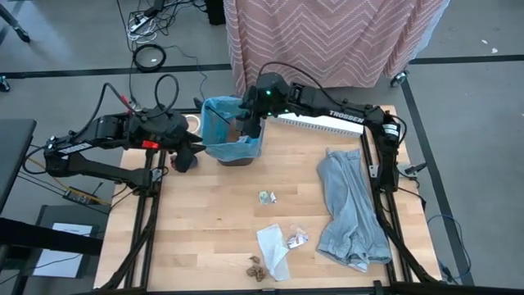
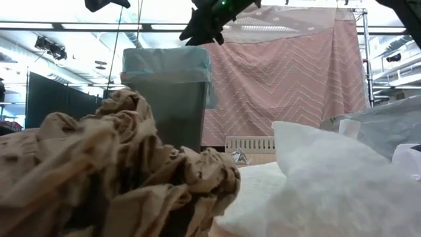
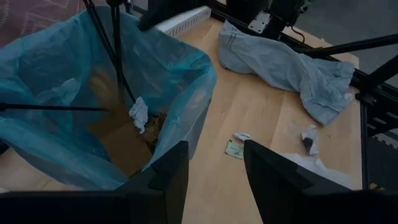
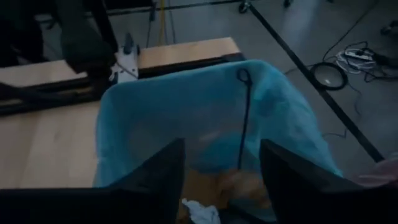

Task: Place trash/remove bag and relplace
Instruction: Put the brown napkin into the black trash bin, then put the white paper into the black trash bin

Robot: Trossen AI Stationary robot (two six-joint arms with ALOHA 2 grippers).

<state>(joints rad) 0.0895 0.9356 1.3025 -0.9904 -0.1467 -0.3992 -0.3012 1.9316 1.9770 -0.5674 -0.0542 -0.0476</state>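
We work over a wooden table [image 1: 205, 229] whose far-left part holds the bin [image 1: 233, 131], lined with a blue bag [image 3: 56, 81]. A grey cloth [image 1: 348, 209] lies spread along the table's right side, well apart from the bin.

The right gripper [image 4: 221, 168] hangs directly over the bin's mouth, its fingers spread and nothing between them; the right wrist view looks straight down into the liner. The left gripper [image 3: 214, 171] waits just beside the bin on its left side, fingers also parted and empty.

Some of the trash already sits in the bin: a white crumpled scrap [image 3: 139, 112] and brown pieces [image 3: 152, 127] lie at the bottom. The rest is still on the table, near the front edge: a white paper sheet [image 1: 273, 247], a brown lump [image 1: 257, 268], a small white wad [image 1: 296, 238], and a little scrap [image 1: 267, 197] nearer the middle.

We judge the step in hand to be clearing the bin and going back for the next piece. To do it well, we lift the right gripper straight up first, so its fingers do not snag the thin liner or drag its rim inward. Then we take the nearest scrap rather than reaching across the cloth. We come down on each piece from above, fingers wide, and close on the bulk of the crumple. The flat sheet will likely need pinching at a raised fold.
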